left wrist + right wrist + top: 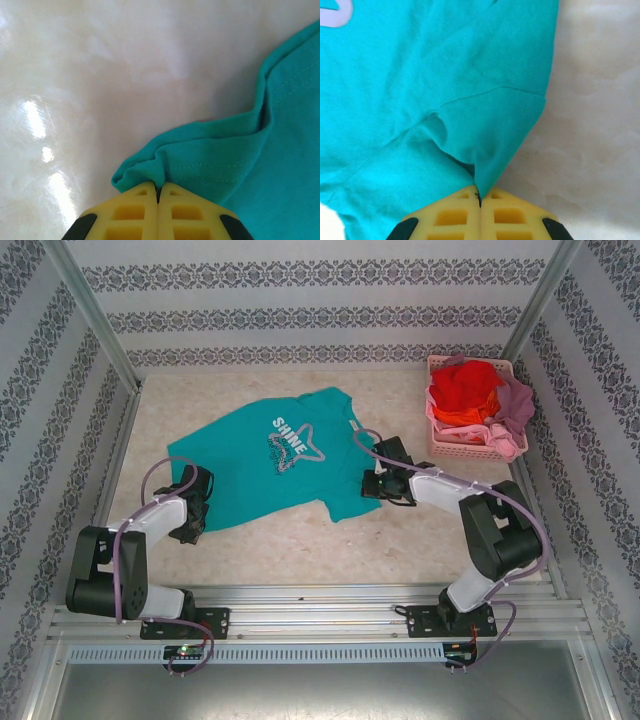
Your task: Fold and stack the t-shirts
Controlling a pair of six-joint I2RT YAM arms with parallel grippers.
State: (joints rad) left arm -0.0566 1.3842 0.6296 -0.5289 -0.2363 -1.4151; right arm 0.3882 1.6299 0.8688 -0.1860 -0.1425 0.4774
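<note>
The left gripper (157, 192) is clamped on a bunched edge fold of the teal cloth short-sleeved t-shirt (255, 465). The right gripper (480, 197) is pinched shut on the opposite edge. Between them the shirt lies spread, its long axis slanting near-left to far-right, with the white chest lettering (290, 430) tilted down to the right. Beyond the right gripper, the red, orange and mauve-pink shirts (465, 390) are heaped in a pink plastic lattice basket (470, 452).

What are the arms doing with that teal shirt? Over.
Left gripper shut on teal shirt corner. Right gripper shut on its other side. Pink basket stands apart.
</note>
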